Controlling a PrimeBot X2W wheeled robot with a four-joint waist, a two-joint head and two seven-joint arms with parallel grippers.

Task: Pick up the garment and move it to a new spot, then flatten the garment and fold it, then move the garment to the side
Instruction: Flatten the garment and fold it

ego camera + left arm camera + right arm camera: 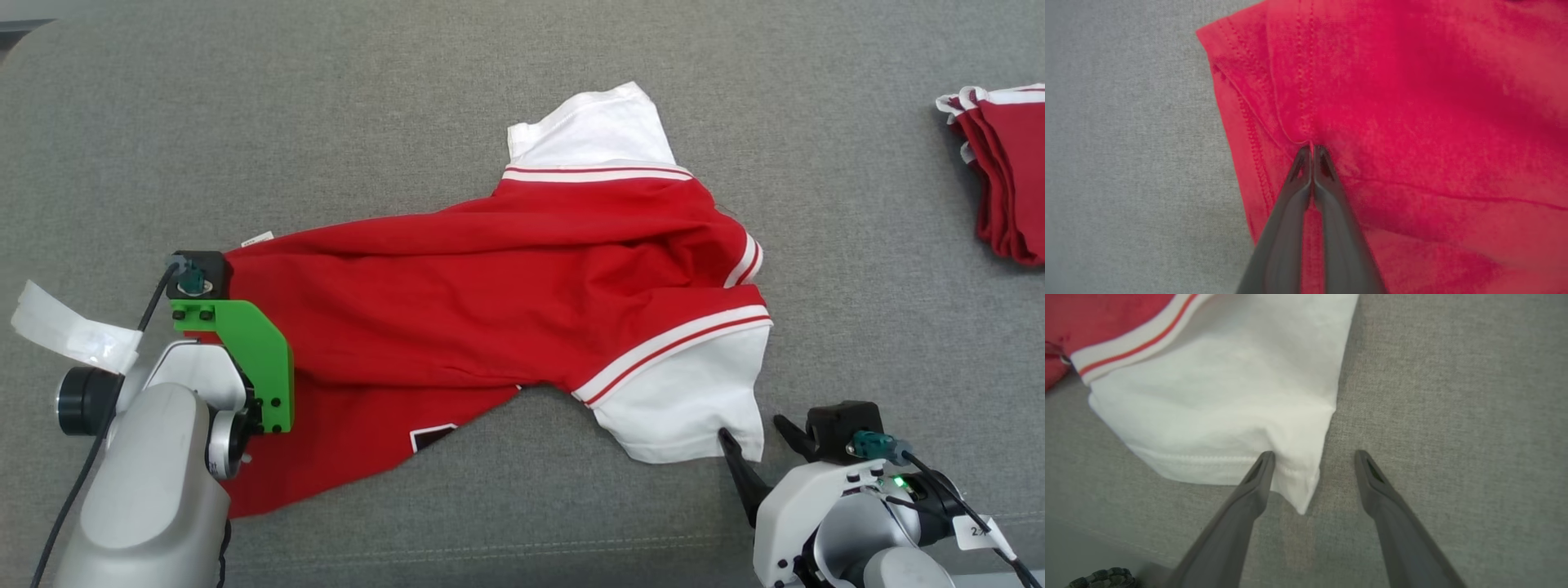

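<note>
One garment [506, 278], a red shirt with two white sleeves, lies crumpled across the grey padded surface [326, 98]. Two grippers are at it. The left gripper [1312, 152] is pinched tight on a red seam near the hem corner. The right gripper [1314, 455] stands wide, one finger over the near sleeve's cuff, the other over bare grey. One stack of folded red garments [1004, 163] sits well apart at the right edge.

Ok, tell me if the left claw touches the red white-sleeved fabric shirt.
Touching. The left wrist view shows the left claw shut on a pinch of the red white-sleeved fabric shirt beside its stitched hem.
</note>
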